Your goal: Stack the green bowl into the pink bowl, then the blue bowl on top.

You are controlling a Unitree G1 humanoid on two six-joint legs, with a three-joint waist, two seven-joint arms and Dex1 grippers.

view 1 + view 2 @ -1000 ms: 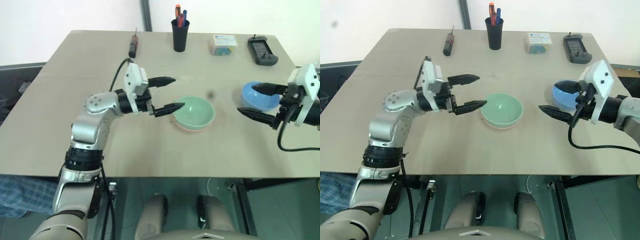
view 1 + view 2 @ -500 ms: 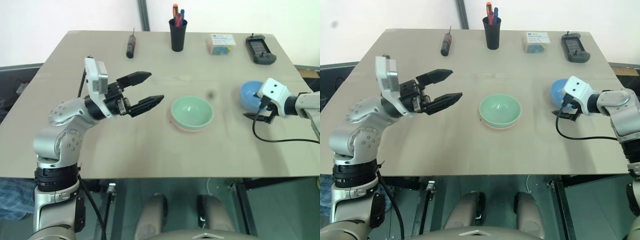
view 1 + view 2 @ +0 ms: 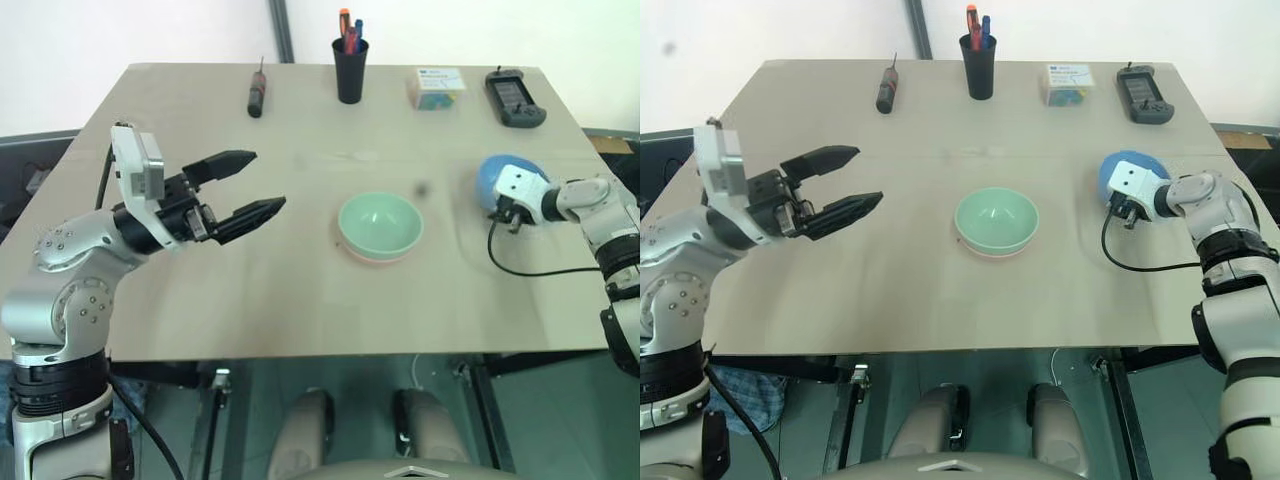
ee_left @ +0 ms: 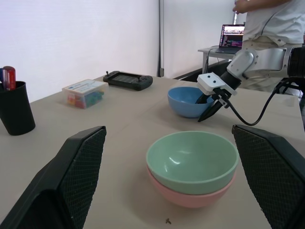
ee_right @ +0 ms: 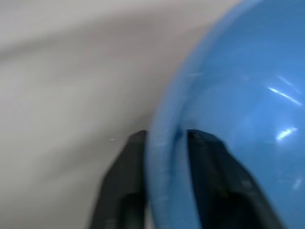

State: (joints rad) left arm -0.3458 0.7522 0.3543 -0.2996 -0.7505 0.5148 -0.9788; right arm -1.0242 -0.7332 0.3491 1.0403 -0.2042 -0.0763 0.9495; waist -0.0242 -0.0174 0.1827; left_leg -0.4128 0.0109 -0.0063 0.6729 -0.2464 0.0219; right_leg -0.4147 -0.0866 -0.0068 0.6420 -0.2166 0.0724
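No legible writing is made out on the small box (image 3: 438,87), the black handheld device (image 3: 514,96), the pen cup (image 3: 350,70) or the screwdriver (image 3: 256,95) ranged along the far edge of the table (image 3: 300,300). The green bowl (image 3: 379,224) is seen nested in the pink bowl (image 4: 190,198) at mid-table, with nothing between it and the blue bowl (image 4: 186,101) to the right. The right gripper (image 5: 164,143) is clamped on the blue bowl's rim, one finger inside and one outside, while the left gripper (image 3: 243,187) is held above the table's left side with fingers wide apart and empty.

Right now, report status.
Left pincer open, empty. Right pincer shut on blue bowl rim. Green bowl nested in pink bowl. Path clear.
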